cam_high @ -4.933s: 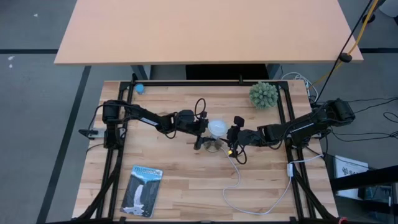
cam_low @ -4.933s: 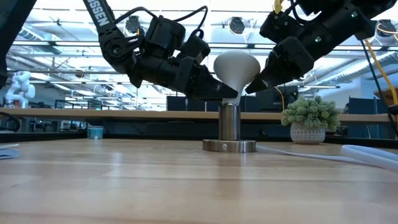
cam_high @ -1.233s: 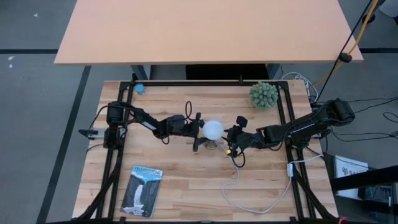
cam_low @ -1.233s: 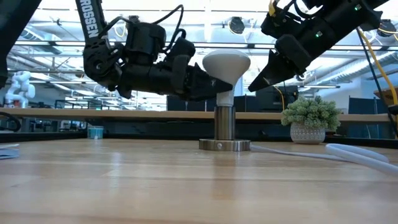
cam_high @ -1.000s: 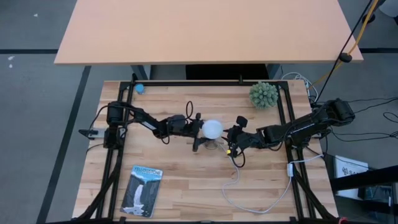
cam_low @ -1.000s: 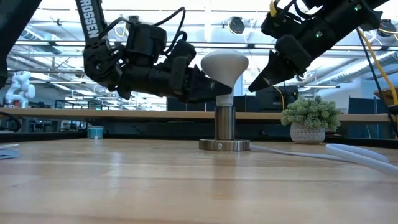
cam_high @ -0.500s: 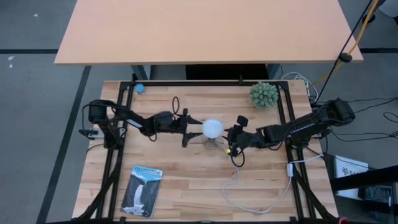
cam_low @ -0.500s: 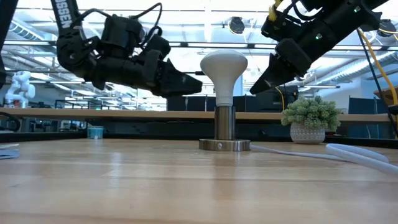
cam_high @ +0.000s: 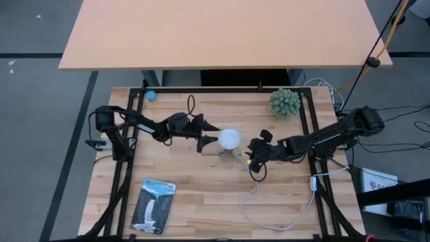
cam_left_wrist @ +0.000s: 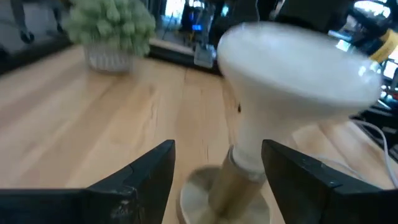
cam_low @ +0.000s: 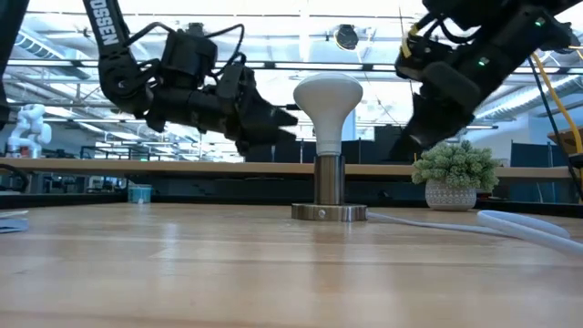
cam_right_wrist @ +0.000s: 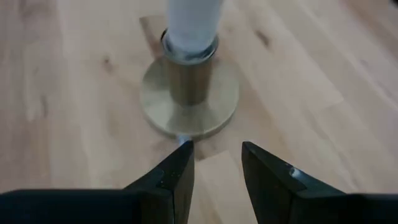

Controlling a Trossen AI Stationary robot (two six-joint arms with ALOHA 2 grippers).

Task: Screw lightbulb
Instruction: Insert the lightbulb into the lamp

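The white lightbulb [cam_high: 230, 139] stands upright with its screw base in the metal socket [cam_low: 329, 187] on the round disc [cam_right_wrist: 189, 93] at the table's middle. It also shows in the low view [cam_low: 328, 98] and the left wrist view [cam_left_wrist: 298, 68]. My left gripper [cam_high: 205, 134] is open, just left of the globe and level with it, touching nothing. My right gripper [cam_high: 253, 153] is open, right of the socket and slightly nearer, tipped down toward the disc [cam_right_wrist: 217, 165], touching nothing.
A white cord [cam_high: 269, 210] runs from the socket toward the near right. A small potted plant [cam_high: 285, 102] stands at the far right, a blue Yellowstone booklet [cam_high: 154, 202] lies at the near left, and a small blue tub [cam_high: 151, 95] sits at the far left.
My left gripper has drawn back from the bulb's neck toward the table's left edge and turned, and stands clear of the bulb. My right gripper has tipped downward and shifted a little toward the near edge. The bulb has stayed upright in the socket.
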